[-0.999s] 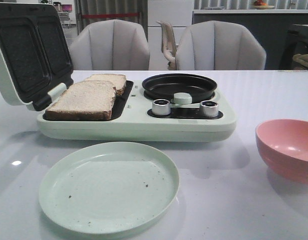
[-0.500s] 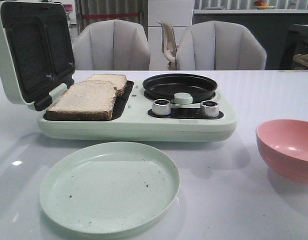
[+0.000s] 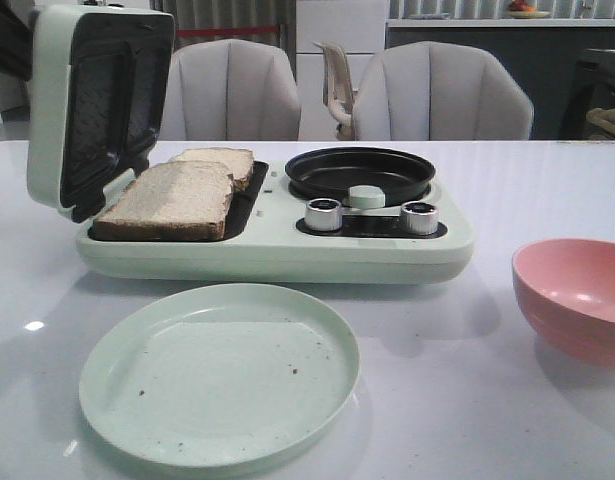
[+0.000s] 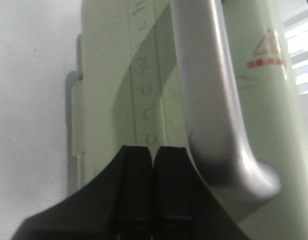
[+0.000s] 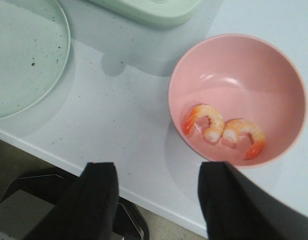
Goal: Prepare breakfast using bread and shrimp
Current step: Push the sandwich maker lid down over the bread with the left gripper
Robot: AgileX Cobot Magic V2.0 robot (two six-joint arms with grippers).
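Note:
Two slices of bread (image 3: 172, 198) lie side by side in the open sandwich maker (image 3: 277, 255). Its lid (image 3: 102, 110) stands almost upright at their left. My left gripper (image 4: 152, 150) is almost shut, its fingertips pressed against the lid's pale green outer side (image 4: 108, 100) beside the silver handle (image 4: 209, 100). In the front view only a dark bit of the left arm (image 3: 7, 40) shows behind the lid. Two orange shrimp (image 5: 204, 122) lie in the pink bowl (image 5: 239, 70). My right gripper (image 5: 156, 172) hangs open over the table's front edge near the bowl, holding nothing.
A pale green plate (image 3: 219, 372) sits in front of the sandwich maker. A black round pan (image 3: 359, 172) and two silver knobs (image 3: 323, 213) occupy the appliance's right half. The pink bowl (image 3: 577, 300) stands at the right. Grey chairs stand behind the table.
The lid has swung up from leaning back to nearly upright, toward the bread. The left arm has come into view behind it. Bread, plate and bowl have not moved.

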